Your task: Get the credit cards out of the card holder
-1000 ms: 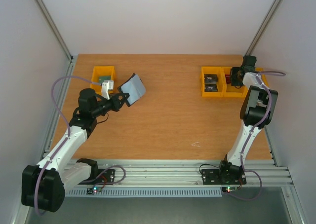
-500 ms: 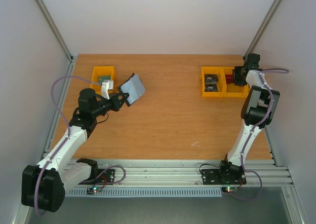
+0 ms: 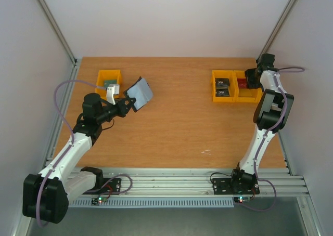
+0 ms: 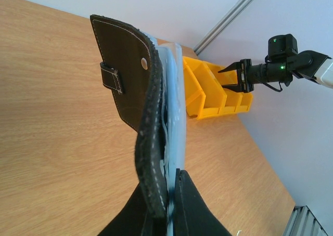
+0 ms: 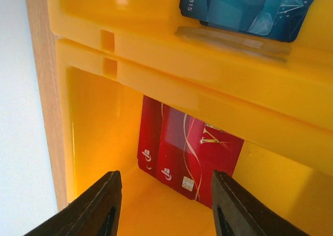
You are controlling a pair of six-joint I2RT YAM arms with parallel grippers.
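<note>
Red card [image 5: 190,158] against bin [image 5: 93,116] wall, right hand [image 5: 166,184] clear

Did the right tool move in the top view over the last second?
Yes. The right tool shifted right and slightly toward the table's far edge relative to the yellow bins, uncovering more of the red card in the right bin.

Left gripper [image 4: 169,197] clamped tight, held aloft; right gripper [image 5: 165,197] parted, arm extended forward.

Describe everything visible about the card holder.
The card holder is a black, leather-looking wallet with pale stitching along its edge, a small strap tab and round stud outside, and blue-grey lining inside. It is held on edge above the wooden table, its lower end pinched in the left pincer.
</note>
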